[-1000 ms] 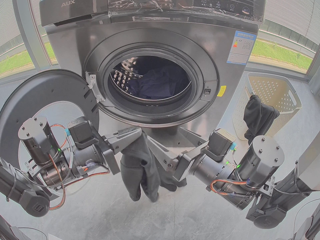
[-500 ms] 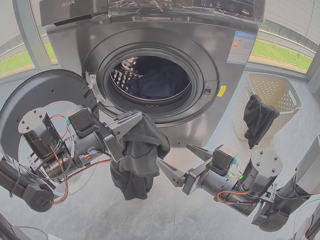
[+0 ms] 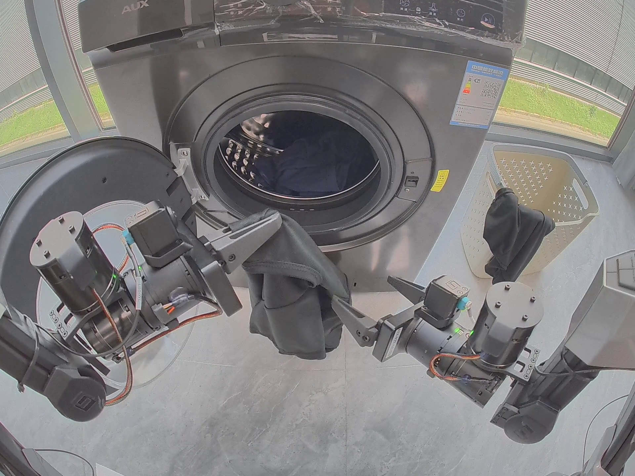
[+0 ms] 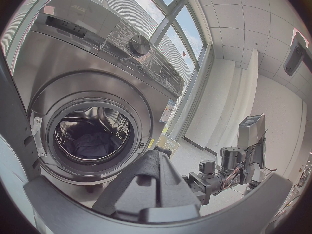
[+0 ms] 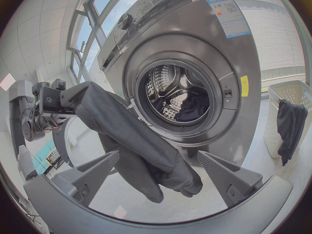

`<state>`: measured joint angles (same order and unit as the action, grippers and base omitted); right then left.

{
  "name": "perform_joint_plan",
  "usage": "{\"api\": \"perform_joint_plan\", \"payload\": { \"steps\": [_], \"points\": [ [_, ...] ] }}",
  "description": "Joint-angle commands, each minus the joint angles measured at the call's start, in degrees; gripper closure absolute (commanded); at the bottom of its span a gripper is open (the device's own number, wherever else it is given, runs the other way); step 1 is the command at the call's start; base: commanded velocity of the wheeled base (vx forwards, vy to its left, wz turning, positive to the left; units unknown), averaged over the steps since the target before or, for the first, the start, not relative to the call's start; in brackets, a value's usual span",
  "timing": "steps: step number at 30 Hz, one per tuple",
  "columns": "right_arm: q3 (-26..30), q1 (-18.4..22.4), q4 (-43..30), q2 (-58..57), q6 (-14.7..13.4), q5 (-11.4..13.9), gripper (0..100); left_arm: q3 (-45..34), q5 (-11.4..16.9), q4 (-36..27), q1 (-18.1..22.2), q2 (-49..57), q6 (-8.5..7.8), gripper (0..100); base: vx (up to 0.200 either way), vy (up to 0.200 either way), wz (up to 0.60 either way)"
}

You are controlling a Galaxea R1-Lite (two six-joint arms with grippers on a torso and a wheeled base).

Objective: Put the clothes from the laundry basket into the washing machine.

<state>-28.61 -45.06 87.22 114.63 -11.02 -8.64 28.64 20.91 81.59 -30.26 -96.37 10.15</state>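
Raised higher, the left gripper (image 3: 268, 226) dangles the dark garment (image 3: 291, 299) lengthwise downward.

Matt woven cloth garment (image 3: 291, 285), brushed satin-sheen metal washing machine (image 3: 423, 87), perforated matt plastic laundry basket (image 3: 549, 180).

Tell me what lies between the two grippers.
The dark garment, clamped in the left gripper, hangs between it and the open right gripper, as the head view shows.
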Motion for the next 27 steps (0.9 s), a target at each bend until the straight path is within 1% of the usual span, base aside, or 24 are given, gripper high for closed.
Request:
{"api": "perform_joint_plan", "payload": {
  "steps": [1, 8, 11, 21, 24, 27],
  "points": [
    [-1.1, 0.85, 0.05, 2.62, 0.3, 0.38, 0, 0.19, 0.1, 0.06, 0.02, 0.13, 0.04, 100, 0.0, 0.0, 0.0],
    [-2.94, 0.23, 0.05, 4.99, 0.3, 0.47, 0, 0.46, 0.1, 0.85, 0.02, 0.04, 0.13, 100, 0.0, 0.0, 0.0],
    [-3.82, 0.23, 0.05, 6.05, 0.39, 0.47, 0, 0.54, 0.1, 1.11, 0.02, 0.13, 0.92, 100, 0.0, 0.0, 0.0],
    [-7.16, 0.85, 0.05, 10.53, 0.74, 0.73, 0, 0.46, 0.19, 1.55, -0.07, 0.3, 1.1, 100, 0.0, 0.0, 0.0],
    [-9.53, 0.94, 0.05, 12.73, 1.88, 1.79, 0, 0.46, 0.19, 1.64, -0.15, 0.3, 1.1, 100, 0.0, 0.0, 0.0],
    [-12.17, 1.29, 0.05, 14.4, 2.06, 2.67, 0, 0.37, 0.19, 1.73, -0.5, 0.48, 1.1, 100, 0.0, 0.0, 0.0]
  ]
}}
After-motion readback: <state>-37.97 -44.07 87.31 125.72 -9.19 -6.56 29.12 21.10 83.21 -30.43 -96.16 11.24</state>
